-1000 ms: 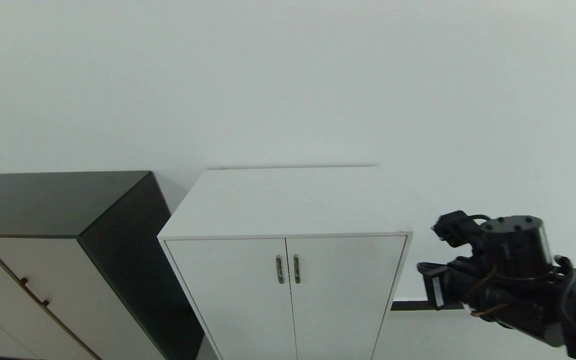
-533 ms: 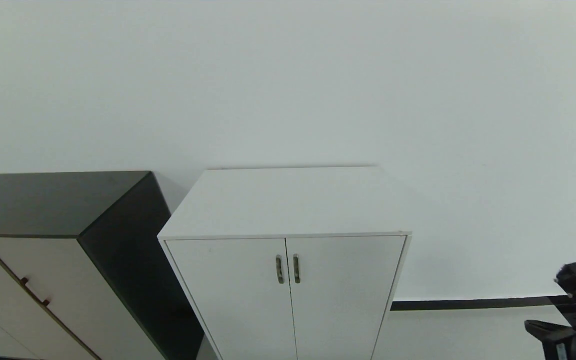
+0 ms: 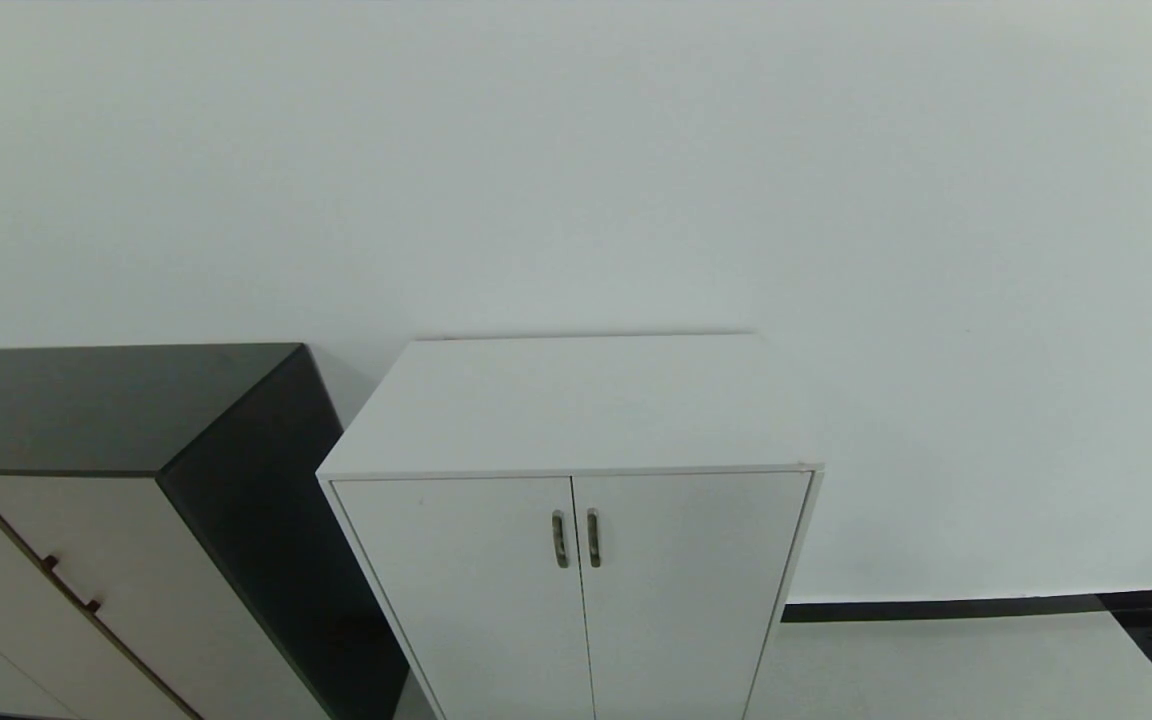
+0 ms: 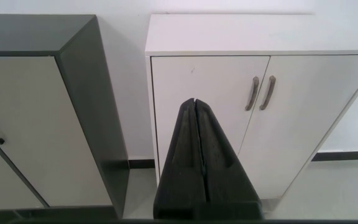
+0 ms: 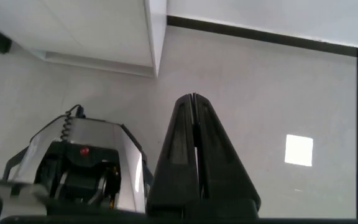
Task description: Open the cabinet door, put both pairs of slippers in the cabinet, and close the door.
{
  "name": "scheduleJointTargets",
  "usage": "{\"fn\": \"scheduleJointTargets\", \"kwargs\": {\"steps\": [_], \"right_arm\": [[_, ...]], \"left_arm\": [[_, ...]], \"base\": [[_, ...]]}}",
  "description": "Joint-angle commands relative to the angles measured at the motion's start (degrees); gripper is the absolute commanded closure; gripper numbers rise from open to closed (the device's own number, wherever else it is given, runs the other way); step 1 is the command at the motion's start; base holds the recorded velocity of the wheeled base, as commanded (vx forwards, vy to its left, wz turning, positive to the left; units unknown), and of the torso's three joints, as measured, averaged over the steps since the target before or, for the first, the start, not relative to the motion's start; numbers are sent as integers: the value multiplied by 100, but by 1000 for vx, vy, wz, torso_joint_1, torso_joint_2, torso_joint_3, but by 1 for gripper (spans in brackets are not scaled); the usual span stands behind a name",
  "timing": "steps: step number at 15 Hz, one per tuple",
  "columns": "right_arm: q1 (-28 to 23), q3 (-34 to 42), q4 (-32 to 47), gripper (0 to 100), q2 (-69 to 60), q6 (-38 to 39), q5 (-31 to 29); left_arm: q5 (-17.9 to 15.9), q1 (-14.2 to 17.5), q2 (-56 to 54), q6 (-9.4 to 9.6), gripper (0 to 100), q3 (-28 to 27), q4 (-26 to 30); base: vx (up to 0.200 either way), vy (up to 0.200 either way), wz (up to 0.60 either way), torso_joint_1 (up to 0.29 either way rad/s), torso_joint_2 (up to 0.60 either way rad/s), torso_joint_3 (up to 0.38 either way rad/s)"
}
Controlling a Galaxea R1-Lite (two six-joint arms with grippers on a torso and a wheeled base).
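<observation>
The white cabinet (image 3: 576,420), both doors (image 3: 476,590) shut, stands against the wall (image 3: 576,150) beside a dark cabinet (image 3: 86,410), and the left gripper (image 4: 195,102) and the right gripper (image 5: 194,98) each have their fingers pressed tight together.

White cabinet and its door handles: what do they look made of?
White cabinet: looks like laminated or painted board in matte white. The faces are flat, the edges crisp and square, and no grain shows. The core cannot be told.
Door handles: probably brushed metal, going by the dull grey-bronze sheen on the slim bow shapes. Coated plastic is also possible.
</observation>
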Motion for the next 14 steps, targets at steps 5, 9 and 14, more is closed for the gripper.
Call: {"fn": "scheduleJointTargets", "kwargs": {"steps": [5,9,14], "right_arm": [[113,657,-30,100,-1382,-502,1109],[-1065,665,-21,100,-1655,-537,1047],[-2251,674,-21,100,-3501,-563,1047]], "left_arm": [[-6,1,7,-2,100,0,-1],[-14,1,7,-2,100,0,-1],[-14,1,7,-2,100,0,-1]], "base": [[0,0,0,0,0,0],[0,0,0,0,0,0],[0,0,0,0,0,0]]}}
